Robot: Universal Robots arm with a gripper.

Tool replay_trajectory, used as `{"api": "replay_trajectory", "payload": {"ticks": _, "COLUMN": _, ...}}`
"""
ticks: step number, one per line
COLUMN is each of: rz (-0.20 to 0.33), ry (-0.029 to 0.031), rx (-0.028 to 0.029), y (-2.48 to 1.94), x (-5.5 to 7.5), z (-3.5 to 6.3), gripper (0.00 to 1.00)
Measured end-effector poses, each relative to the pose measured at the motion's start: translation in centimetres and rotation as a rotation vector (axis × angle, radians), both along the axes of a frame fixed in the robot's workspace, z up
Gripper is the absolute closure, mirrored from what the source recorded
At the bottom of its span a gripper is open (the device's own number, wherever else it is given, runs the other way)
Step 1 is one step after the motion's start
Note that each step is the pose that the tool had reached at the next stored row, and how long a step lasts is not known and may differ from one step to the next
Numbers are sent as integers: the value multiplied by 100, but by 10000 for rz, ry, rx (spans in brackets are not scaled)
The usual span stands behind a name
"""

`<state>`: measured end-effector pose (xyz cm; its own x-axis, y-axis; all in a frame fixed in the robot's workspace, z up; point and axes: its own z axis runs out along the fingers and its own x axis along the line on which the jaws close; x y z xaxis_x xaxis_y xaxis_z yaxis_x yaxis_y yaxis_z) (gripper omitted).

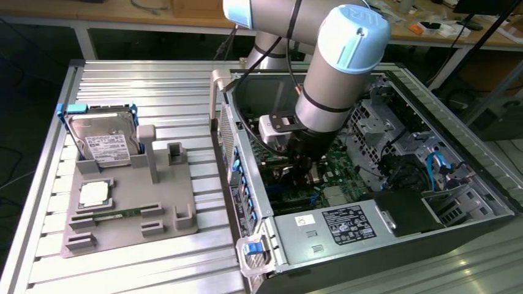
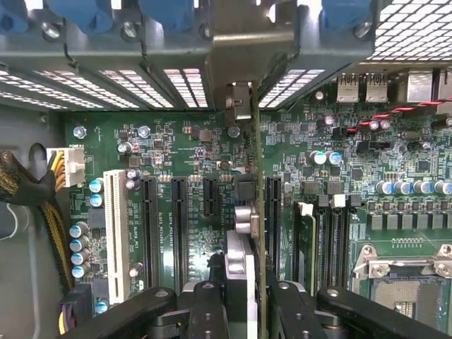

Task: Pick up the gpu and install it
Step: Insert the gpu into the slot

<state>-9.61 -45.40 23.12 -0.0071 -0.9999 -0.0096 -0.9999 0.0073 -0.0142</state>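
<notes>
The gpu point(image 2: 246, 212) is clamped edge-on in the gripper point(image 2: 244, 293), poised over the motherboard point(image 2: 176, 141) slots inside the case point(image 1: 245, 202). Light, stiff, likely fragile; its upper edge is best gripped.

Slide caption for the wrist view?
End effector gripping thin edge-on gpu card over black expansion slots of green motherboard.

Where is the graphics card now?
The graphics card sits in the gripper, edge-on among the slots of the green board, inside the computer case on the exterior view's right.
</notes>
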Motion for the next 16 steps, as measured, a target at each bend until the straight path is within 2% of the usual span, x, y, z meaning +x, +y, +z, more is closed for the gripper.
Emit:
{"api": "replay_trajectory", "payload": {"ticks": 7, "rz": 0, "ry": 1, "rx": -2, "y": -20, "x": -8, "z": 0, "gripper": 71}}
{"api": "replay_trajectory", "payload": {"ticks": 16, "rz": 1, "ry": 2, "rx": -3, "y": -24, "x": -10, "z": -27, "gripper": 71}}
